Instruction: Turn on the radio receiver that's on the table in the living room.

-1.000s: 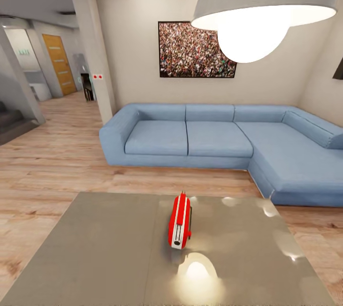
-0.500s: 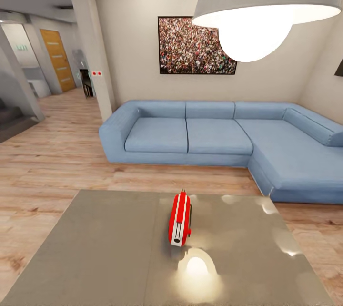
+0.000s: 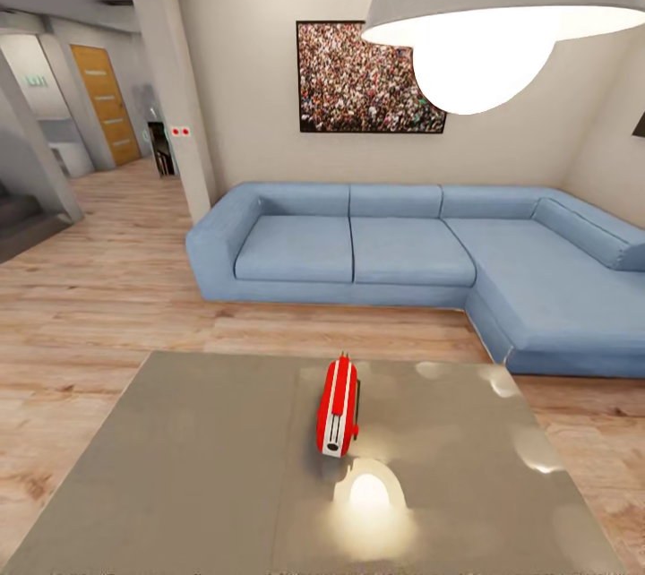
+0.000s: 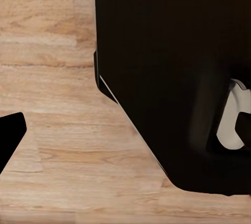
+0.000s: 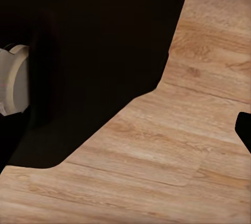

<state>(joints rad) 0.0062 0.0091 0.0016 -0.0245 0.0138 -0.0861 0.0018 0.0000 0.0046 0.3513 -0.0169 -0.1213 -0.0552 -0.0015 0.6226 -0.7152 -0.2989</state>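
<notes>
While the radio (image 3: 338, 408) stands on its narrow edge near the middle of the glossy worktop (image 3: 179, 467), looking light, rigid and easy to tip, a gentle press on its switch seems wiser than gripping, and I cannot tell how the fingers stand

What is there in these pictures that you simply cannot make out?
- Radio receiver, head view: seen end-on, so its power switch or dial cannot be made out.
- Table, head view: near edge cut off by the picture's bottom.
- Pendant lamp, head view: top cut off, and it covers part of the wall.
- Wrist views: a dark body blocks much of the wood floor; whether each claw is open is unclear.
</notes>
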